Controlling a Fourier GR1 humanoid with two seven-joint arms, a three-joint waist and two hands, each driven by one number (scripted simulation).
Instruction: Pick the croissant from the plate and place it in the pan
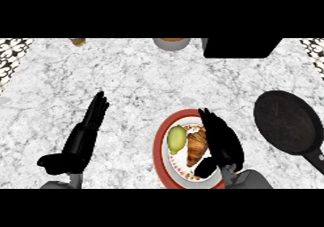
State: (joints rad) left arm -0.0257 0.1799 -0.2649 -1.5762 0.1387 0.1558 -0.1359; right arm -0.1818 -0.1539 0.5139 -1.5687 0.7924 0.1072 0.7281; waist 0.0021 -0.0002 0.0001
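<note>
Reaching over the plate (pixel 163 150), our right hand (pixel 221 138) lies with fingers straight, holding nothing, the croissant (pixel 197 145) just to its left. We judge a grab could nudge the green fruit (pixel 176 139) beyond it or tip the plate. The pan (pixel 287 122) waits to the hand's right, nothing between. Our left hand (pixel 85 128) rests flat, well apart. A bowl (pixel 171 43) and a dark box (pixel 241 47) stand far ahead.
</note>
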